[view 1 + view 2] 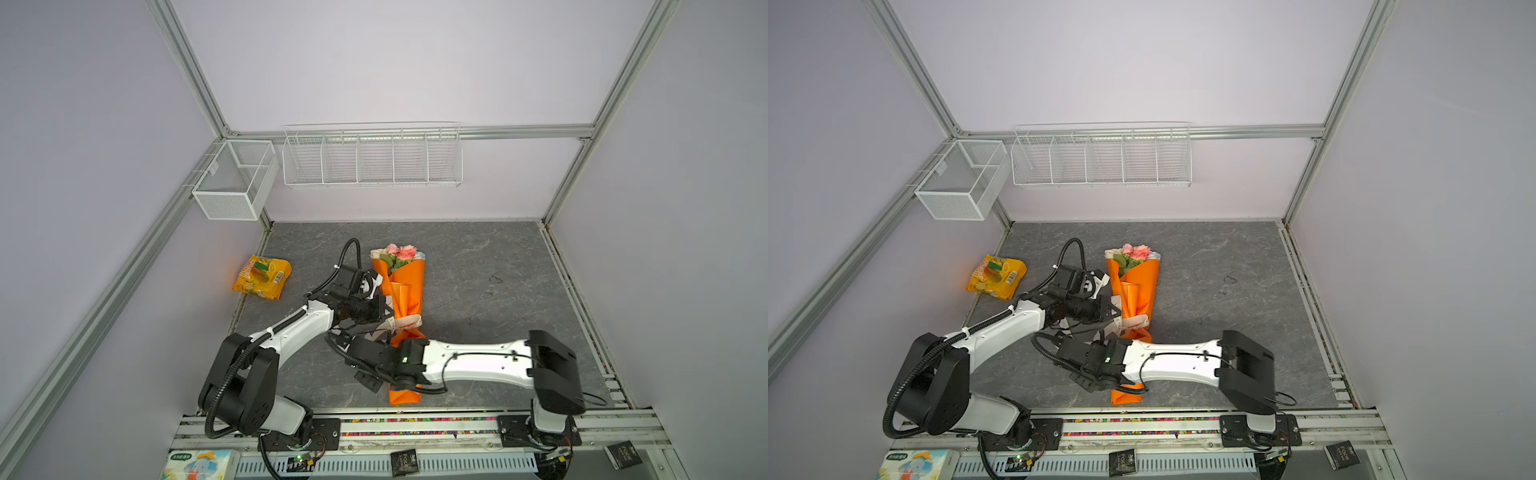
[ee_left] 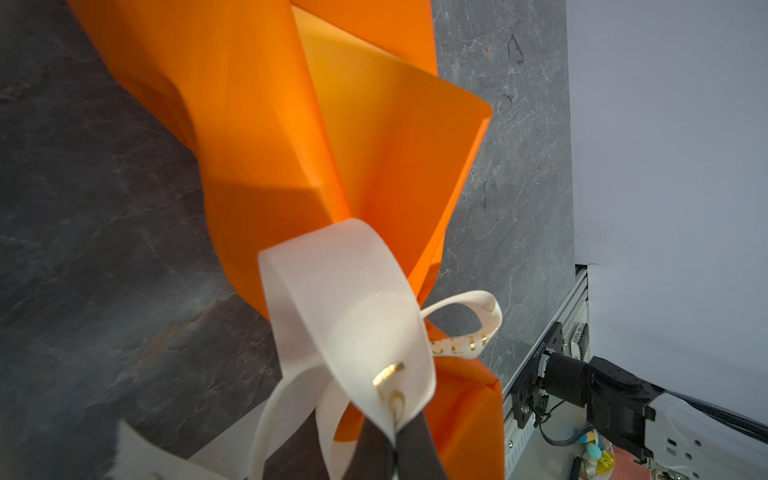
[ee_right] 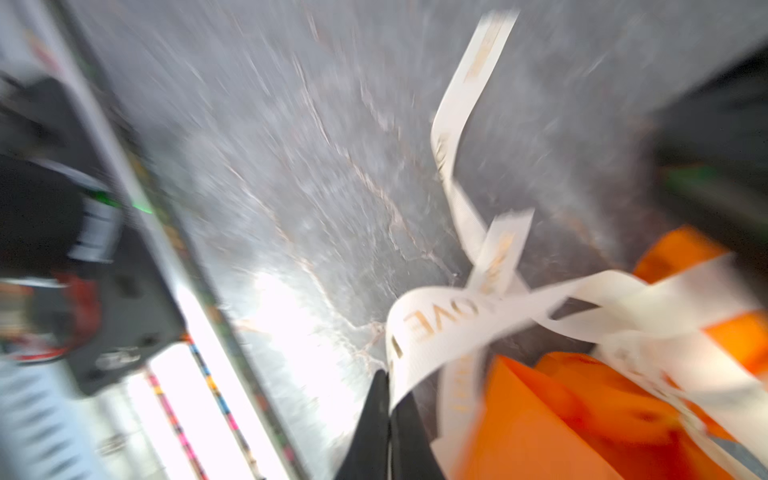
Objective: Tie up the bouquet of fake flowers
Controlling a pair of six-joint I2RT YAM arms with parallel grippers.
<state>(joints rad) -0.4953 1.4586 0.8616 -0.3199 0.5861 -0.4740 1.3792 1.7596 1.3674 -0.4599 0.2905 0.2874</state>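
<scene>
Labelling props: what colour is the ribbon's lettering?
Gold, on a cream ribbon, clearest in the left wrist view.

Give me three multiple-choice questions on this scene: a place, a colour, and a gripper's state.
1. In both top views the snack bag lies: A) left of the bouquet B) right of it C) on it
2. The paper is: A) blue B) orange C) green
3. The left gripper is: A) open B) shut on the ribbon C) shut on the bag
Answers: A, the bag sits leftward; B, orange wrap in every view; B, it pinches a ribbon loop in the left wrist view.
</scene>
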